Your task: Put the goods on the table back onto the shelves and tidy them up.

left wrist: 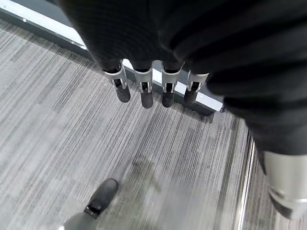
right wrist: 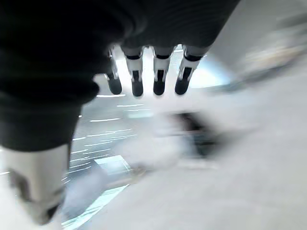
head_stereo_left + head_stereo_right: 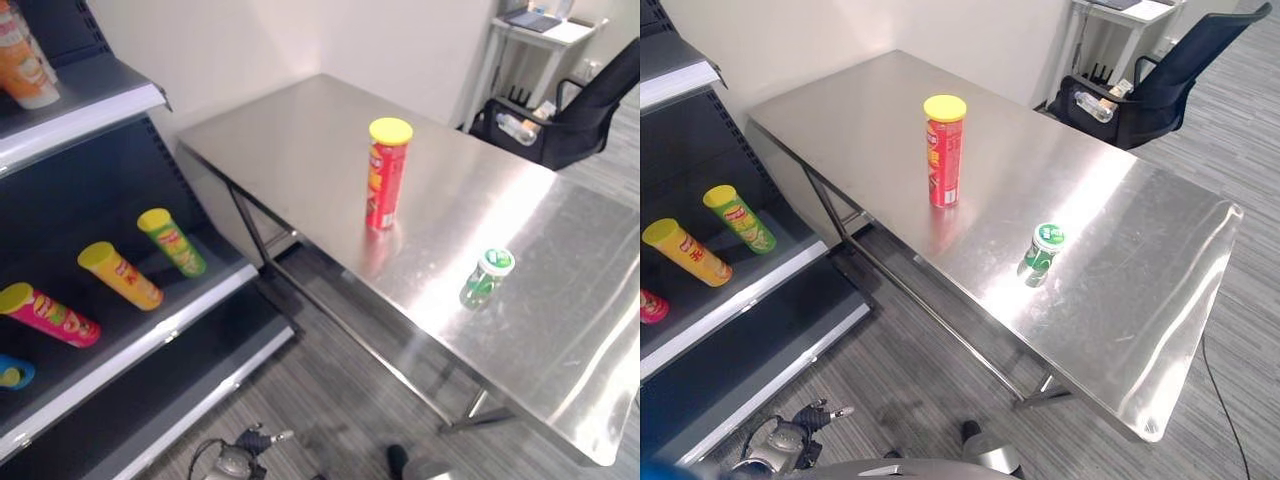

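Note:
A red chip can (image 3: 387, 175) with a yellow lid stands upright in the middle of the steel table (image 3: 300, 140). A small clear jar with a green-and-white lid (image 3: 486, 277) sits nearer the table's front edge. On the dark shelf (image 3: 150, 335) to the left stand a green can (image 3: 172, 241), a yellow can (image 3: 120, 275), a pink can (image 3: 50, 315) and a blue one (image 3: 12, 372). My left hand (image 1: 146, 91) hangs low over the grey floor, fingers straight and empty. My right hand (image 2: 136, 81) is also open and holds nothing.
An orange container (image 3: 25, 60) stands on the upper shelf. A black office chair (image 3: 590, 100) and a white side table (image 3: 540, 35) stand behind the steel table. Grey carpet lies between the shelf and the table.

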`<state>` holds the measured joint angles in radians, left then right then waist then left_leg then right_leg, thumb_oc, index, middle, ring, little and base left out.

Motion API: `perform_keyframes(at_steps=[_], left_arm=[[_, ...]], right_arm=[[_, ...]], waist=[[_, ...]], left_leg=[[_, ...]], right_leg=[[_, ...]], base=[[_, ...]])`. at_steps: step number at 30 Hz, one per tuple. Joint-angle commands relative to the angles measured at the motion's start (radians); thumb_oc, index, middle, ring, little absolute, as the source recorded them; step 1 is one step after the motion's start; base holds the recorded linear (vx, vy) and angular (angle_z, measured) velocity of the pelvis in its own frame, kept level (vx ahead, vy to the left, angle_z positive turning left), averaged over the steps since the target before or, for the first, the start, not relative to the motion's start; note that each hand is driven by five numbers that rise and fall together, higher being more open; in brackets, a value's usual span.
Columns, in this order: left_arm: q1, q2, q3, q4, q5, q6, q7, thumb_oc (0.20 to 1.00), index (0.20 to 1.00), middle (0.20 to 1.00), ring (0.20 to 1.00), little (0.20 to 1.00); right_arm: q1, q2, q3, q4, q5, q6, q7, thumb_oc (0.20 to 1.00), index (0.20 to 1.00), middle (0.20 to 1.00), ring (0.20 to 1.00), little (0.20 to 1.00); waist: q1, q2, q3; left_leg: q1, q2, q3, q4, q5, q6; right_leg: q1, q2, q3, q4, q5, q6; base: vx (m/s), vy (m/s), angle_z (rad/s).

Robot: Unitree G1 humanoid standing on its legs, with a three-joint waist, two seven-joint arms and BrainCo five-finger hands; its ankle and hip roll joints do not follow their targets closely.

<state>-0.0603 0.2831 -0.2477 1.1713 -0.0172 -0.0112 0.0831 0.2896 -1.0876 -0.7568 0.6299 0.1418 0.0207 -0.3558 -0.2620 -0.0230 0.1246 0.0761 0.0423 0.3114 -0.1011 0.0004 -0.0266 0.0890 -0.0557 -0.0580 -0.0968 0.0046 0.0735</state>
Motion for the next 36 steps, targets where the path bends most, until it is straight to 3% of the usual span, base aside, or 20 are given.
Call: perform_keyframes(at_steps=[1, 3, 6, 10, 20, 26, 36], left_arm=[[-0.042, 0.014, 0.028, 0.040, 0.018, -0.005, -0.003, 1.000, 1.000, 1.000, 1.000, 1.000], [-0.023, 0.016, 0.034, 0.019, 0.025, -0.003, -0.017, 1.000, 1.000, 1.000, 1.000, 1.000], [-0.001, 0.025, 0.044, -0.003, 0.044, -0.005, -0.032, 1.000, 1.000, 1.000, 1.000, 1.000], [0.013, 0.022, 0.051, 0.000, 0.032, -0.004, -0.034, 1.000, 1.000, 1.000, 1.000, 1.000], [0.054, 0.006, 0.091, 0.016, 0.041, -0.006, -0.040, 1.000, 1.000, 1.000, 1.000, 1.000], [0.056, -0.002, 0.078, 0.005, 0.049, -0.014, -0.046, 1.000, 1.000, 1.000, 1.000, 1.000], [0.046, -0.006, 0.040, 0.011, 0.077, -0.018, -0.053, 1.000, 1.000, 1.000, 1.000, 1.000]], right_arm=[[-0.070, 0.031, 0.117, -0.030, -0.069, -0.071, 0.035, 1.000, 1.000, 1.000, 1.000, 1.000], [-0.105, 0.046, 0.191, -0.143, -0.138, -0.077, 0.066, 1.000, 1.000, 1.000, 1.000, 1.000], [-0.143, 0.030, 0.348, -0.286, -0.251, -0.088, 0.195, 1.000, 1.000, 1.000, 1.000, 1.000], [-0.166, 0.055, 0.454, -0.334, -0.241, -0.097, 0.262, 1.000, 1.000, 1.000, 1.000, 1.000], [-0.090, 0.104, 0.509, -0.539, -0.208, -0.130, 0.385, 1.000, 1.000, 1.000, 1.000, 1.000], [-0.133, 0.111, 0.572, -0.631, -0.199, -0.164, 0.409, 1.000, 1.000, 1.000, 1.000, 1.000], [-0.252, 0.095, 0.681, -0.630, -0.228, -0.179, 0.386, 1.000, 1.000, 1.000, 1.000, 1.000]], waist=[[0.051, 0.003, -0.003], [0.061, 0.003, -0.002], [0.084, 0.002, -0.002], [0.103, 0.004, 0.000], [0.112, 0.014, 0.008], [0.116, 0.021, 0.003], [0.122, 0.026, -0.001]], left_leg=[[0.033, 0.046, 0.016, 0.014, -0.036, -0.074], [0.036, 0.049, 0.011, 0.014, -0.035, -0.075], [0.037, 0.053, -0.001, 0.014, -0.027, -0.078], [0.038, 0.054, -0.010, 0.014, -0.019, -0.081], [0.048, 0.059, -0.022, 0.014, -0.011, -0.089], [0.053, 0.062, -0.021, 0.014, -0.010, -0.090], [0.063, 0.066, -0.009, 0.014, -0.018, -0.087]], right_leg=[[-0.075, -0.072, -0.011, 0.050, 0.006, 0.112], [-0.066, -0.071, -0.019, 0.051, 0.000, 0.107], [-0.048, -0.068, -0.035, 0.049, -0.008, 0.098], [-0.035, -0.066, -0.054, 0.053, -0.015, 0.092], [-0.012, -0.069, -0.089, 0.061, -0.028, 0.086], [-0.006, -0.066, -0.094, 0.055, -0.029, 0.085], [-0.007, -0.064, -0.080, 0.047, -0.024, 0.085]], base=[[0.00, -0.050, 0.10], [0.00, -0.047, 0.23], [0.00, -0.052, 0.31], [0.00, -0.035, 0.20], [0.00, -0.025, 0.03], [0.00, -0.003, 0.01], [0.00, -0.001, -0.02]])
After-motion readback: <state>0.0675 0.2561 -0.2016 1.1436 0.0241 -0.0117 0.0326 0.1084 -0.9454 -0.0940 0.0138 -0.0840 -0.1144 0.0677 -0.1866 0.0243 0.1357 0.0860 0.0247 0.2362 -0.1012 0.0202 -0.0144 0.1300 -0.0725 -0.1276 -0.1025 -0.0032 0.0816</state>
